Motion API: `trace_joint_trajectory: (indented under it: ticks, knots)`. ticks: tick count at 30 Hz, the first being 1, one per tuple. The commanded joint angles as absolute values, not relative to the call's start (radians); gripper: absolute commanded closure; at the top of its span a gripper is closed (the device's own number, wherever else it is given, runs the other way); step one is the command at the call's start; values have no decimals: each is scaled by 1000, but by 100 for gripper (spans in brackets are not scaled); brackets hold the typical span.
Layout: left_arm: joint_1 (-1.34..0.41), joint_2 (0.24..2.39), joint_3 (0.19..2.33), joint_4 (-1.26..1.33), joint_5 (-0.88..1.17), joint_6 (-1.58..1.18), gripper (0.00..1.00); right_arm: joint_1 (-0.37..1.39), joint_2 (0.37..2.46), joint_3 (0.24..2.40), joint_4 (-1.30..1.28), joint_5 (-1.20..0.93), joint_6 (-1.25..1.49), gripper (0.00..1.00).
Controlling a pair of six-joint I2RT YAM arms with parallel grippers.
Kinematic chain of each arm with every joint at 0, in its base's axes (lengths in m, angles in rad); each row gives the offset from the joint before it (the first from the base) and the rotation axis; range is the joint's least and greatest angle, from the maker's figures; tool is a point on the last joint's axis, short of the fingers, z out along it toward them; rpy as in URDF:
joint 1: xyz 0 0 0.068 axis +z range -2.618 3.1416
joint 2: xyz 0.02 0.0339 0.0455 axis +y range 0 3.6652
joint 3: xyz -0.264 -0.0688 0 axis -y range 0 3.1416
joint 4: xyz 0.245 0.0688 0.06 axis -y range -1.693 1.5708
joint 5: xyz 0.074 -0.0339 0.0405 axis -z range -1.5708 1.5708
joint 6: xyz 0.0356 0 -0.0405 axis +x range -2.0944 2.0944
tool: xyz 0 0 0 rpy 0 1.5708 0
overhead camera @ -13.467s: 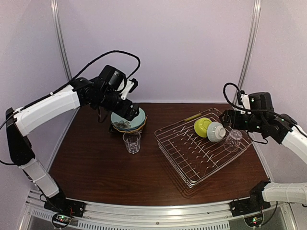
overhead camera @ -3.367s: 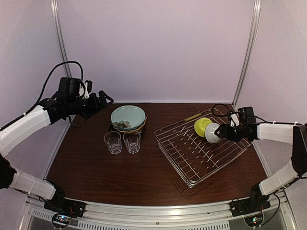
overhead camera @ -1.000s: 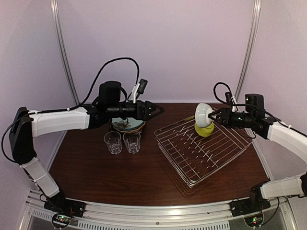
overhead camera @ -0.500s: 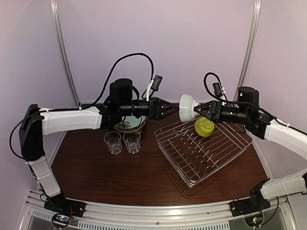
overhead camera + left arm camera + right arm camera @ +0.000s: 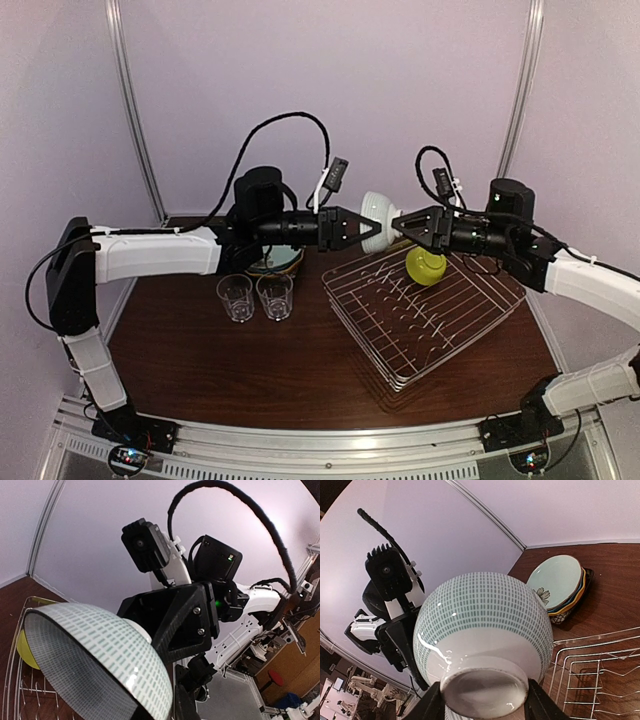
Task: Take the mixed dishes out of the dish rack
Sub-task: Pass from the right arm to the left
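Left hand (image 5: 371, 229), right hand (image 5: 399, 226) at white bowl (image 5: 378, 208); dark wood table (image 5: 200, 350), lilac walls (image 5: 400, 90)

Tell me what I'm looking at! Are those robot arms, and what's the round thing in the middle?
Yes, those are two robot arms, bolted at the near edge of a brown table. The big picture comes from a camera above and behind them. The other two come from small cameras on each wrist, so things look huge and close there. The round thing is a white bowl with little green dashes. The right gripper pinches its foot and holds it up in the air. The left gripper is at the bowl's rim on the other side. Whether it grips yet is hard to tell. Below them, a wire dish rack holds a yellow-green bowl. On the table stand two clear glasses beside a stack of plates.
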State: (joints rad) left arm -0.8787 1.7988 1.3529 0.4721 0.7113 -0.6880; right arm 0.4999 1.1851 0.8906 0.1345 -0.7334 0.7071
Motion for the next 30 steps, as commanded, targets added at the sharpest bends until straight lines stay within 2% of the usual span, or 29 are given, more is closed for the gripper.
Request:
trace_joint_trajectory:
  ticks: [1, 3, 7, 8, 10, 13, 17, 30]
  knots:
    - [-879, 1806, 1375, 560, 750, -716, 94, 509, 1177, 885, 295, -767, 762, 62]
    - [-879, 1799, 1368, 574, 751, -720, 100, 508, 1175, 879, 319, -777, 780, 62]
    - [-879, 1783, 1355, 592, 745, -725, 100, 508, 1168, 875, 336, -786, 789, 56]
    - [-879, 1779, 1353, 590, 742, -723, 100, 509, 1168, 876, 332, -783, 785, 51]
    - [-878, 1764, 1346, 584, 737, -718, 100, 508, 1160, 879, 308, -774, 775, 34]
    - [-870, 1731, 1336, 545, 712, -693, 100, 507, 1152, 889, 266, -757, 748, 14]
    - [-851, 1678, 1326, 443, 667, -629, 100, 500, 1142, 902, 226, -744, 723, 1]
    - [-710, 1476, 1277, 67, 501, -477, 100, 475, 1122, 932, 94, -713, 641, 0]
